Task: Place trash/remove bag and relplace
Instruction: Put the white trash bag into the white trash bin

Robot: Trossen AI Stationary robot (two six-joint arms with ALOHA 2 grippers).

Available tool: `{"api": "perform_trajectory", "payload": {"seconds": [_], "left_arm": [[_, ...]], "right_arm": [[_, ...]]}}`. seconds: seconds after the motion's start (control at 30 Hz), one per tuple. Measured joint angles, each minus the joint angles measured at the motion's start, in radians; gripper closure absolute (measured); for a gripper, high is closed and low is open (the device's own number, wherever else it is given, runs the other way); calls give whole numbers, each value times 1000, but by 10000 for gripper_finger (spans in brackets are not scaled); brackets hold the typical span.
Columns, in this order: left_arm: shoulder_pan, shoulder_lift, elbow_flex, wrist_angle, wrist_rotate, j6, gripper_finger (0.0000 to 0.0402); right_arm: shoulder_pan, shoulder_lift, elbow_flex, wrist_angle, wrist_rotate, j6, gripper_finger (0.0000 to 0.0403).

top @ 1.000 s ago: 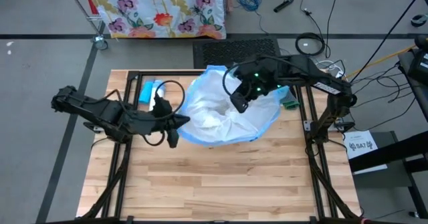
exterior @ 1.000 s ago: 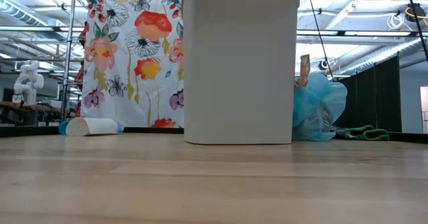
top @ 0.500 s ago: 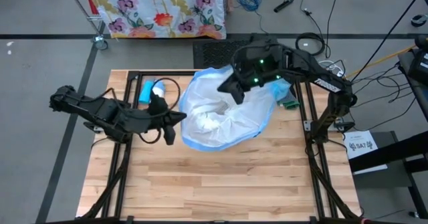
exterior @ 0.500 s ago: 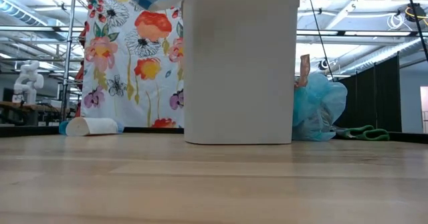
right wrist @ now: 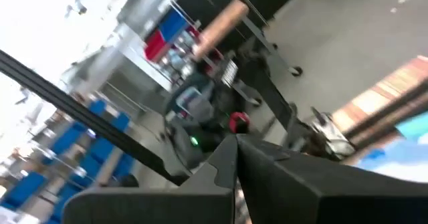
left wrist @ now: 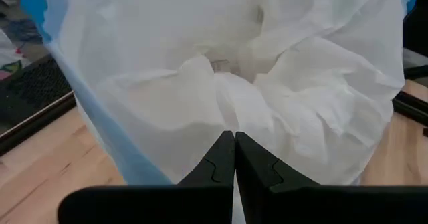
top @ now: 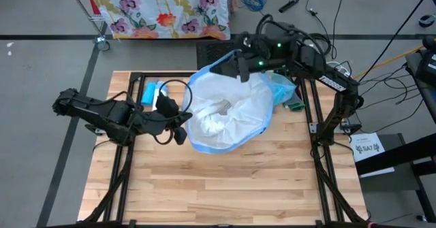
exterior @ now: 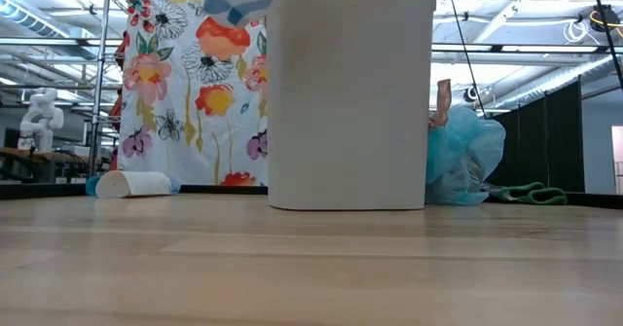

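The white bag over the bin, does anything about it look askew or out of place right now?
Yes. The white bag is not seated evenly: the right gripper is empty above the far side, the left gripper is empty at the near left edge, and one corner hangs past the bin.

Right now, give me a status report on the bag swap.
Left gripper shut and empty by the white bag's left rim. Right gripper shut and empty over the far hem, rising. Bag draped over the bin. Nothing in the way.

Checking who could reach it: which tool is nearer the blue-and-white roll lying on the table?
Left. The left tool sits just beside the roll, at the white bag's near edge; the right tool is across the bag.
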Motion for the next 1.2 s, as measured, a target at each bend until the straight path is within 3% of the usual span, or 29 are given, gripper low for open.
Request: {"api": "perform_trajectory", "payload": {"seconds": [0.17,0.33,0.43,0.7,0.8,1.07,1.2], "left_arm": [[-1,0,0,-9,0,0,394],[0,0,0,-10,0,0,394],[-1,0,0,-9,0,0,394],[-2,0,0,-11,27,-27,394],[-2,0,0,-37,17,-28,394],[51,13,-8,-63,-49,-28,394],[104,13,-7,-75,-75,-17,394]], "right_arm": [[-10,2,0,131,42,58,403],[-53,2,0,121,283,-23,403],[-85,2,0,32,375,-83,403],[-108,-33,-2,-223,365,-438,403],[-117,-65,1,-279,292,-542,403],[-187,-112,1,-654,181,-622,403],[-175,-83,0,-804,246,-640,403]]}}
